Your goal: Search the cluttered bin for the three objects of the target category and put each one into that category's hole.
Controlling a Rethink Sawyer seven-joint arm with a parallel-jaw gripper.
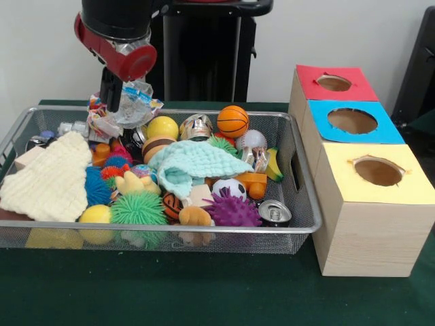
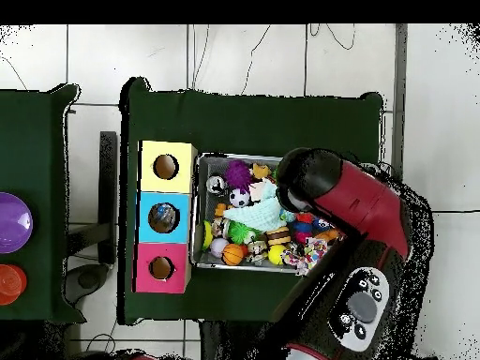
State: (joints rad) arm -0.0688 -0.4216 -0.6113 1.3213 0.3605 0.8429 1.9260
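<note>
My gripper [image 1: 111, 100] hangs over the far left part of the wire mesh bin [image 1: 170, 230]. It is shut on a crushed clear plastic bottle [image 1: 136, 102] with blue label scraps, held just above the clutter. Another clear crumpled piece [image 1: 68, 127] lies at the bin's far left corner. The blue-surround hole [image 1: 352, 121] tops the middle wooden box to the right of the bin. In the overhead view the arm [image 2: 356, 211] covers the gripper and the bin's right part. The bin's rim [image 2: 200, 211] and the blue hole [image 2: 163, 217] show there.
The red-surround hole [image 1: 334, 83] and the yellow-surround hole [image 1: 378, 171] flank the blue one. The bin holds a cream cloth [image 1: 51, 176], a mint cloth [image 1: 194, 163], a basketball [image 1: 232, 120], spiky balls and shiny cans [image 1: 274, 212].
</note>
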